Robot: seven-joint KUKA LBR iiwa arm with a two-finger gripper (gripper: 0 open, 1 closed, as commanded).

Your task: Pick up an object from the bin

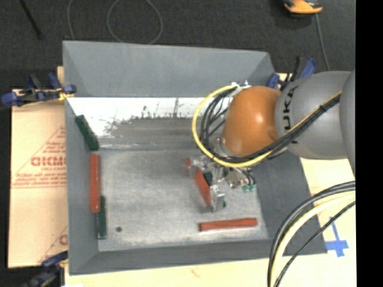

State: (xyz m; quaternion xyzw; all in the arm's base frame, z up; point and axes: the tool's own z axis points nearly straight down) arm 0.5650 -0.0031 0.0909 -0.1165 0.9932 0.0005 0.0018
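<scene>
Grey bin, red sticks, green sticks, gripper

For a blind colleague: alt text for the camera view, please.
The gripper is down at a slanted red stick mid-bin; a second red stick lies by the near wall, and a third red stick and two green sticks line the left wall.

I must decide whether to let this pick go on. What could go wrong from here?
1. The gripper sits at a slanted red stick in the bin's right half; caught off-centre, it may tilt and slip on lifting.
2. A second red stick lies close by, along the view's lower wall; the gripper may knock it.
</scene>
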